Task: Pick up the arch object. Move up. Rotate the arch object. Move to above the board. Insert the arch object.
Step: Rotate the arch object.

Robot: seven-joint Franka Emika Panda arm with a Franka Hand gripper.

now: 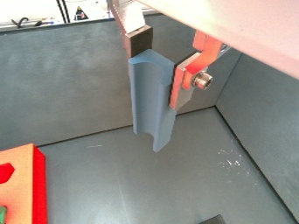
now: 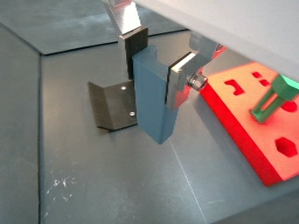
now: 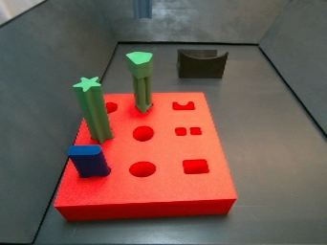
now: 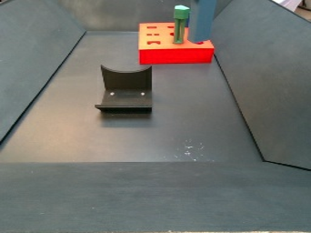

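Arch object (image 1: pixel 152 101) is clamped between my gripper's (image 2: pixel 156 54) silver finger plates, held near its upper end, hanging clear of the grey floor (image 1: pixel 128 175) with its long axis roughly vertical in both wrist views. Grip is shut on the piece; nothing else sits between the pads.

Board (image 2: pixel 251 114) lies off to one side of the piece, near but not under it. Fixture (image 2: pixel 114 105) stands on the floor just behind the piece in a wrist view. In a side view the gripper itself is out of frame; only the piece's lower part (image 4: pixel 205 18) shows near the board's far edge.

Risks, my judgement:
- Grip is high, so a knock at the bottom end could swing the peg off vertical; it would then jam at the arch hole (image 3: pixel 185 102).
- Rotation error would leave the profile misaligned.
- Green pegs (image 3: pixel 141 81) stand close to that hole; a low approach could clip them.
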